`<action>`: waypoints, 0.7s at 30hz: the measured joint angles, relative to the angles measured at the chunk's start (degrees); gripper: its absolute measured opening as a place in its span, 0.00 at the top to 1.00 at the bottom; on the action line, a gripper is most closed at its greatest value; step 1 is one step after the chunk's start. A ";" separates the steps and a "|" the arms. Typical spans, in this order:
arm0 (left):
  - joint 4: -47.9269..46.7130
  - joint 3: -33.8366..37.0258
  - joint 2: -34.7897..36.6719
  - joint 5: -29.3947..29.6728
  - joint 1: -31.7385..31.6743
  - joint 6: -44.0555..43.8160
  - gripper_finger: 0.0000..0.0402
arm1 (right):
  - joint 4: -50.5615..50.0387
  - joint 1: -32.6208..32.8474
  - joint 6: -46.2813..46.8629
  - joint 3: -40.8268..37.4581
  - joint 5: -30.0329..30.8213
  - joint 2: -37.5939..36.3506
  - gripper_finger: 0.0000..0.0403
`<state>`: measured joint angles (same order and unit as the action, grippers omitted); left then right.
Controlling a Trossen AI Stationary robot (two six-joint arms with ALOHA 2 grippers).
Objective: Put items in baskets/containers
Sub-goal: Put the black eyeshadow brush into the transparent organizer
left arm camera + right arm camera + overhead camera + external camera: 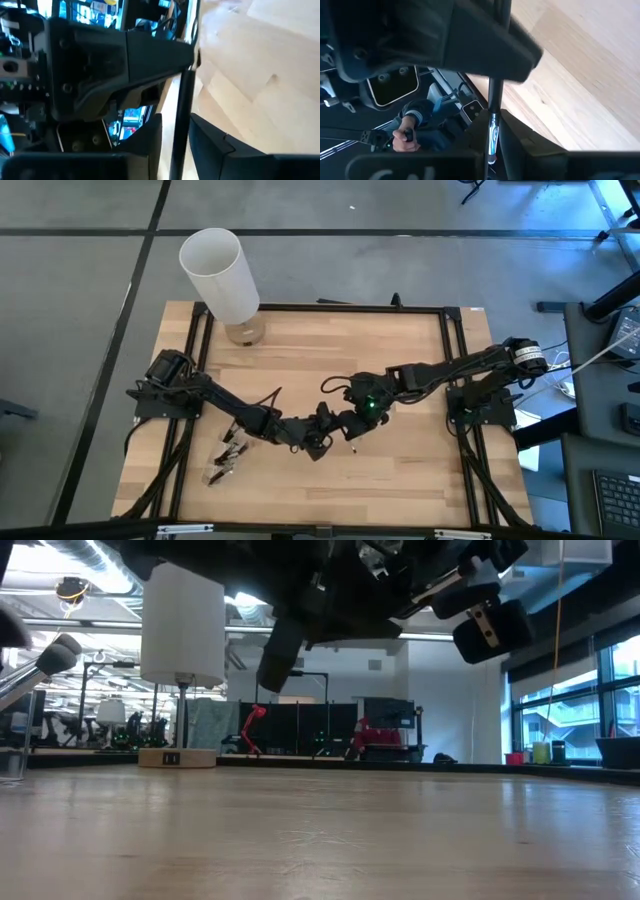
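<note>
Bright even overhead light, window glare at the low view's edge, wrist views blurred, perhaps by motion

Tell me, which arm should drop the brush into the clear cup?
Left. The right gripper grips one brush mid-table, with the left part open around it, but the clear cup lies on the left arm's side; the right would probably need to reach across.

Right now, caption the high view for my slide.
Both grippers, left and right, meet mid-table over one makeup brush.
</note>
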<state>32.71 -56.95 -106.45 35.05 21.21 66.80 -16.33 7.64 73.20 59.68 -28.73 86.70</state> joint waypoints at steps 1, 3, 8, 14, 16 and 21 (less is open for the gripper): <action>0.02 0.00 0.00 -0.13 0.03 0.01 0.78 | -0.02 0.00 -0.02 0.00 0.02 0.00 0.91; 0.02 0.00 0.00 -0.09 0.08 -0.01 0.81 | -0.06 0.00 -0.08 0.00 0.03 0.00 0.91; -0.29 0.00 0.00 -0.07 0.02 0.07 0.90 | -0.08 0.00 -0.43 0.00 -0.03 0.00 0.91; -0.82 0.04 0.00 -0.06 0.06 -0.66 0.94 | -0.23 0.00 -3.29 0.00 0.51 0.00 0.91; -1.24 0.04 0.00 0.13 0.04 -1.55 0.93 | -0.27 -0.02 -4.83 0.00 0.63 0.00 0.91; -1.55 0.04 0.01 2.41 0.07 -5.74 0.91 | -0.82 -1.18 -11.06 -0.02 -0.02 -0.52 0.91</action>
<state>31.16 -56.90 -106.44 37.46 21.28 61.05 -17.15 6.46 62.15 59.66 -28.75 86.17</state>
